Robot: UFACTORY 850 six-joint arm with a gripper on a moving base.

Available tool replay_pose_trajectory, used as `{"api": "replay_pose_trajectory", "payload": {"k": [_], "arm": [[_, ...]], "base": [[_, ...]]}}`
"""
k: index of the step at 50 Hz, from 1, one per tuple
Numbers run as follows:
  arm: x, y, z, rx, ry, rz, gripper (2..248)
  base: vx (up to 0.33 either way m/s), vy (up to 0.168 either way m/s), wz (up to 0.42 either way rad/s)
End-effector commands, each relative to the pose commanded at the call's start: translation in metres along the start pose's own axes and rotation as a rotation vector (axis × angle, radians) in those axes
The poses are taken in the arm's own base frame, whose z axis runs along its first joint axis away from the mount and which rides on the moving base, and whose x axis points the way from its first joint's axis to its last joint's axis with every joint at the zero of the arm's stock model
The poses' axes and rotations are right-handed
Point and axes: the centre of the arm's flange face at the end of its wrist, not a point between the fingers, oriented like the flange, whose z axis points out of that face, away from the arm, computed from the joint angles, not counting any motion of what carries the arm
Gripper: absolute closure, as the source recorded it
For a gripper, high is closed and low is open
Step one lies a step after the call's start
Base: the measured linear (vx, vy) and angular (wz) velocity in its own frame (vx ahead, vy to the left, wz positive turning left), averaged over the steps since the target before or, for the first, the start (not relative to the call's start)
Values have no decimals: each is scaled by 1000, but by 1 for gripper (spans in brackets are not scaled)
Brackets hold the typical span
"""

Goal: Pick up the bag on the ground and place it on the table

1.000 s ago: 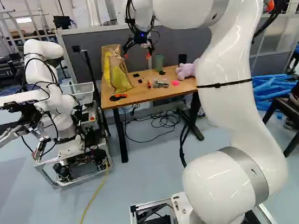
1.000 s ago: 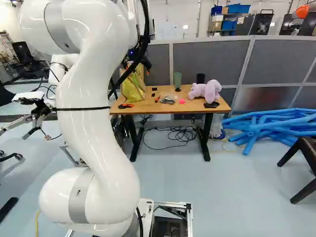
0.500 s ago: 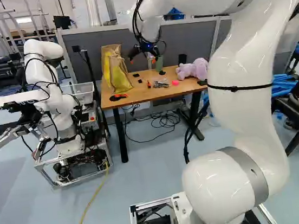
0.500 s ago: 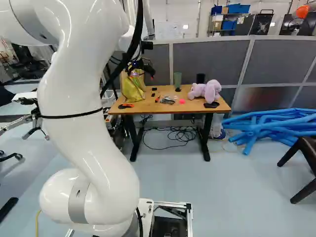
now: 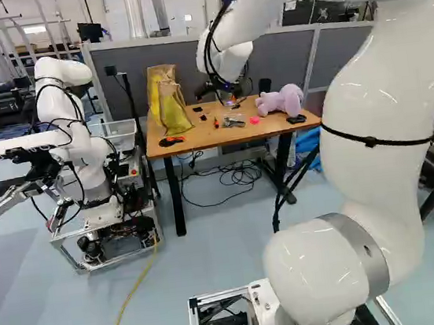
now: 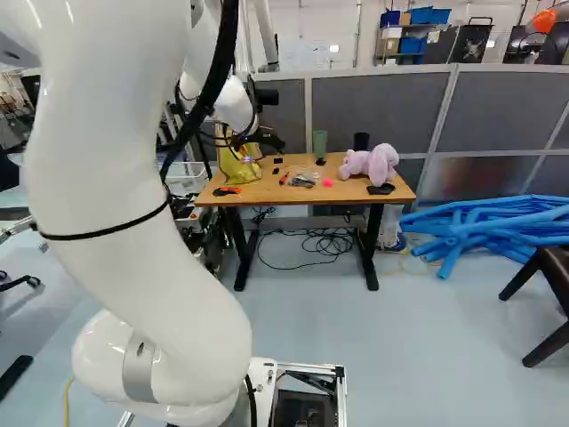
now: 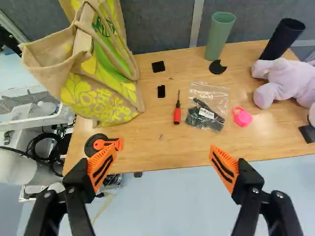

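In the left base view my gripper [image 5: 232, 99] hangs well above and in front of the table [image 5: 214, 136], to the right of the bag. The tan and yellow bag [image 5: 171, 109] stands on the table's left end. Seen from the wrist, the gripper [image 7: 162, 156] is wide open with nothing between its orange fingers. Ahead of the left finger, the bag [image 7: 101, 81] leans on the wooden tabletop [image 7: 147, 152], its handles looped over its side; neither finger touches it. My arm partly covers the bag in the right base view.
Tabletop items are a red screwdriver [image 7: 177, 114], a plastic pouch [image 7: 206, 105], a pink ring [image 7: 241, 117], an orange-black tool [image 7: 103, 143], green cup [image 7: 220, 35], black cup [image 7: 282, 39] and purple plush [image 7: 288, 81]. Another robot [image 5: 80, 147] stands left. Blue tubes [image 6: 480, 227] lie right.
My arm has swung so that the gripper moved rightward and down toward the tabletop, away from the bag. Its fingers are still open. The bag has stayed in place and the base has not moved.
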Motion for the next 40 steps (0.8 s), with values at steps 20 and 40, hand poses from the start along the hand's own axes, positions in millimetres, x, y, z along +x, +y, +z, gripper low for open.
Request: {"api": "replay_pose_trajectory", "payload": {"k": [20, 40], "arm": [[-78, 17, -23, -15, 111, -20, 3], [-147, 28, -47, -23, 201, -38, 3]], "base": [[0, 0, 0], [0, 0, 0]]}}
